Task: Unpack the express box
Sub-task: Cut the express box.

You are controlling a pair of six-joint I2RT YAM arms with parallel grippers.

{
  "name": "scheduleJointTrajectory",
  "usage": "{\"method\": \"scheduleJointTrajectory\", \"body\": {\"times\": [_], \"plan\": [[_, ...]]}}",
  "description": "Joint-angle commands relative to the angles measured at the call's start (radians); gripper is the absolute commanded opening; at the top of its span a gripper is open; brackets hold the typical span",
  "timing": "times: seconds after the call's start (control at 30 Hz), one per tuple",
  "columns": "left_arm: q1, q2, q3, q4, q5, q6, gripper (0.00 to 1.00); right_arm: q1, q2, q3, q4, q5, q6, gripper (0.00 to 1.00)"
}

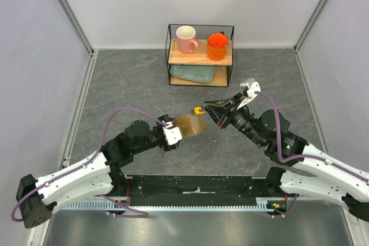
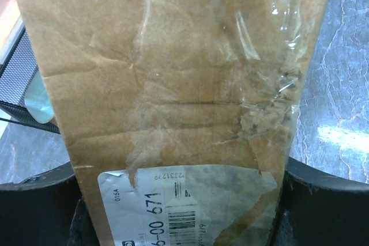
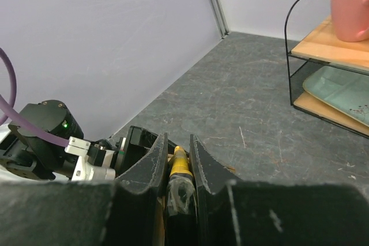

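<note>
The express box, a flat brown cardboard parcel with a white label and clear tape, is held above the table at the centre by my left gripper. It fills the left wrist view, label near the jaws. My right gripper is shut on a yellow utility knife. The knife's yellow tip sits at the box's top right edge.
A black wire shelf stands at the back centre with a pink mug, an orange mug and a teal tray on the lower level. Grey walls enclose the table.
</note>
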Motion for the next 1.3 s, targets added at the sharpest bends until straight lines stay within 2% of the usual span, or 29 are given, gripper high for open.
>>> {"method": "scheduleJointTrajectory", "body": {"times": [0.0, 0.57, 1.27], "plan": [[-0.006, -0.033, -0.011, 0.133, -0.025, -0.062, 0.02, 0.002, 0.01, -0.009, 0.11, -0.037, 0.024, 0.0], [-0.006, -0.054, -0.037, 0.126, -0.041, -0.094, 0.02, 0.034, 0.053, -0.013, 0.082, -0.033, 0.037, 0.0], [-0.006, -0.061, -0.026, 0.114, -0.024, -0.103, 0.02, 0.039, -0.002, 0.013, 0.021, 0.004, 0.018, 0.0]]}}
